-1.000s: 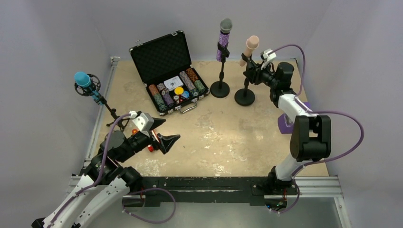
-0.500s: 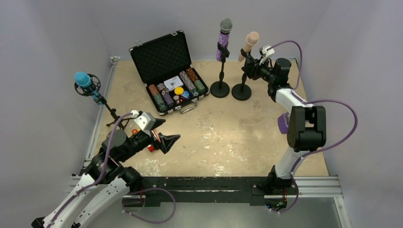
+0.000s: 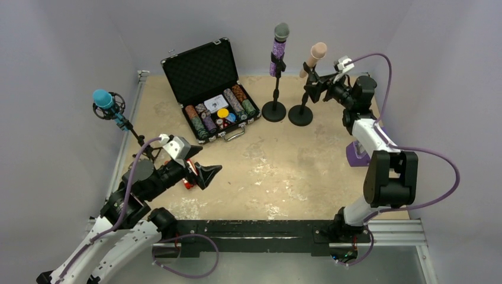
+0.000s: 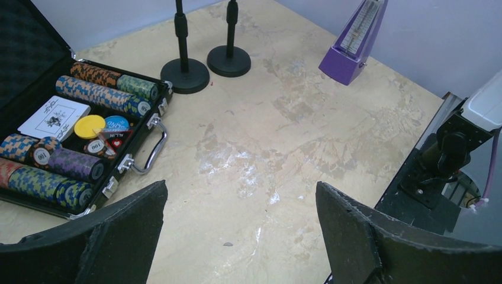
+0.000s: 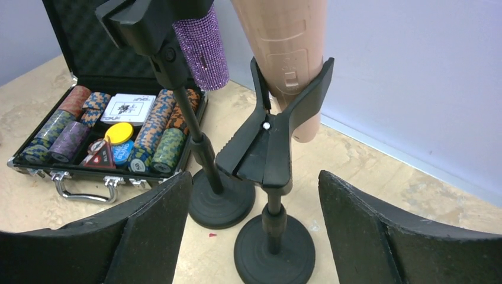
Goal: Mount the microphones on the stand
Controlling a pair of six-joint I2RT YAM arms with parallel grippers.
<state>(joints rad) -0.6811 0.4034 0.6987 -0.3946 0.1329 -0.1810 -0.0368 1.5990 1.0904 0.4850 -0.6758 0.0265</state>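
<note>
The peach-pink microphone [image 5: 284, 53] sits tilted in the black clip [image 5: 269, 148] of its stand [image 5: 273, 251], just ahead of and between the fingers of the right gripper [image 5: 253, 177], which are spread wide and grasp nothing. Left of those fingers the glittery purple microphone [image 5: 201, 41] is clipped on a second stand [image 5: 219, 204] (the two bases close together), with the open chip case [image 5: 77, 35] farther left. The blue microphone [image 3: 106, 102] is mounted well apart from the left gripper [image 4: 241, 189], whose fingers are likewise released over the table [image 4: 266, 148].

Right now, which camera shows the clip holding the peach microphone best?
The right wrist view: the clip sits close and central, holding the peach microphone. The top external view shows it tiny; the left wrist view shows only its stand's base.
</note>
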